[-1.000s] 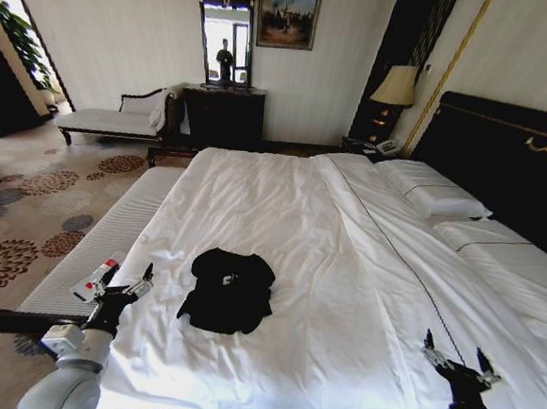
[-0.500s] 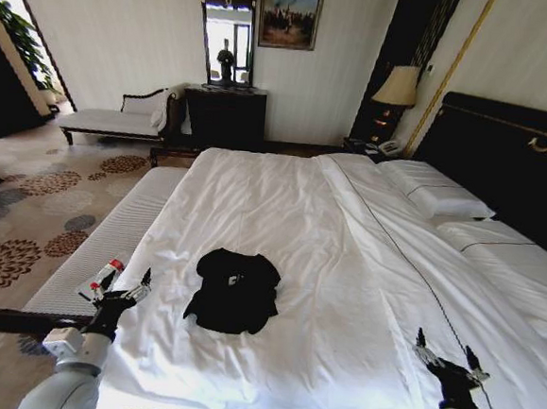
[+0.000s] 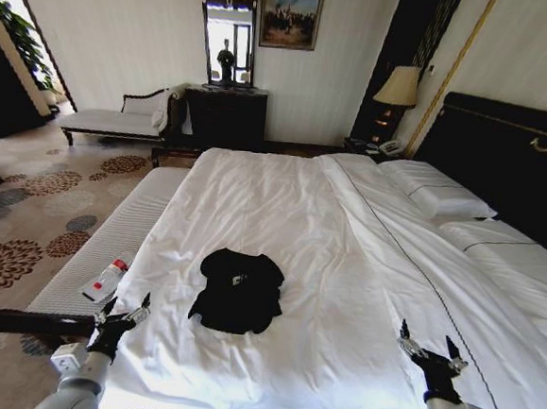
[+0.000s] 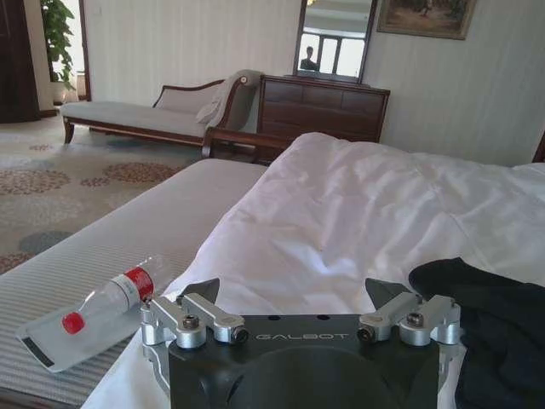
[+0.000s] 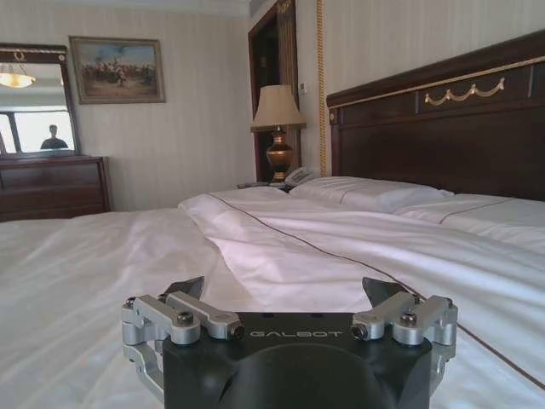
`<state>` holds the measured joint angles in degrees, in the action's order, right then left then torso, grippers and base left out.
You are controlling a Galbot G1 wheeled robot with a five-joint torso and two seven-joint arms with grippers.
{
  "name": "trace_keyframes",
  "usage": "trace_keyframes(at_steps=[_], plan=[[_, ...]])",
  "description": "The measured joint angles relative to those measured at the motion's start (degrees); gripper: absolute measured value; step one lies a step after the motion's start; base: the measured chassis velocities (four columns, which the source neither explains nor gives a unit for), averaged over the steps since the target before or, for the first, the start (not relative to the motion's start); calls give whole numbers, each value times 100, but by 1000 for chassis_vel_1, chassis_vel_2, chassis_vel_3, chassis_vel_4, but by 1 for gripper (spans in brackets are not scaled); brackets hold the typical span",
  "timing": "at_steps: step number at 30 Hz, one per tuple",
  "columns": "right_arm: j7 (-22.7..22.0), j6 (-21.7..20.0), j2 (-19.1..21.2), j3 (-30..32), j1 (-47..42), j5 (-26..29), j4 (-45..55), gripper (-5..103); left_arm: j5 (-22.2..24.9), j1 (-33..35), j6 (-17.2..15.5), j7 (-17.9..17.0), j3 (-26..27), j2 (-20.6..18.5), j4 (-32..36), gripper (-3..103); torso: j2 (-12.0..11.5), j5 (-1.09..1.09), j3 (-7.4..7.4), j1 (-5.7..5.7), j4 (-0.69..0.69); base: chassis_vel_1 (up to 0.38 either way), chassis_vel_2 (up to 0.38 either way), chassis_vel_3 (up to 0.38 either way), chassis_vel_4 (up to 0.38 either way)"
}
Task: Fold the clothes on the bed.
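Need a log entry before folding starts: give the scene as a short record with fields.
clothes: black T-shirt, spread out flat on the white duvet
bed: white bedding, pillows by the dark headboard
left tool: open, at the bed's near left edge, apart from the shirt
right tool: open, over the near right side
bench item: bottle on a flat packet

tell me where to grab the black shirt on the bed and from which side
Probably at its near hem corners, coming from the near long side of the bed. The black shirt lies spread out flat on the white duvet, its lower edge splayed toward the robot. The left gripper and right gripper, both open, hover either side of it, so each could pinch the corner nearest it from above.
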<state>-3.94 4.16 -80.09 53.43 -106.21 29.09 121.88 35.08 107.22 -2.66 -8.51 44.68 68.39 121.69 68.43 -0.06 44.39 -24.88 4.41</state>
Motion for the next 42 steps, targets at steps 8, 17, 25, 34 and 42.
trace_keyframes(at_steps=[8, 17, 25, 34, 42], plan=[[-430, -956, 1221, -470, 683, 861, 196, 100, -523, 39, 117, 107, -56, -49, -35, 97, 0, 5, 0, 0, 2, 0, 0, 0, 0], [6, -2157, 3241, -1084, 2172, 2940, -641, 100, -445, -431, -26, 194, -586, -611, -264, 97, -1, 3, 1, -1, 7, 0, 0, 0, 0], [813, -2859, 3973, -2913, 4144, 3936, -1739, 100, -246, -971, -103, 157, -996, -907, -572, 97, -1, 1, 1, -1, 0, 0, 0, 0, 0], [1023, -3043, 3730, -5063, 6109, 4069, -2894, 100, -251, -709, -118, 153, -1109, -799, -443, 97, -1, 1, 0, 0, -1, 0, 0, 0, 0], [1513, -3625, 3488, -6389, 7381, 4457, -3864, 100, -253, -464, -105, 161, -922, -755, -334, 97, -1, 1, 1, 0, 1, 0, 0, 0, 0]])
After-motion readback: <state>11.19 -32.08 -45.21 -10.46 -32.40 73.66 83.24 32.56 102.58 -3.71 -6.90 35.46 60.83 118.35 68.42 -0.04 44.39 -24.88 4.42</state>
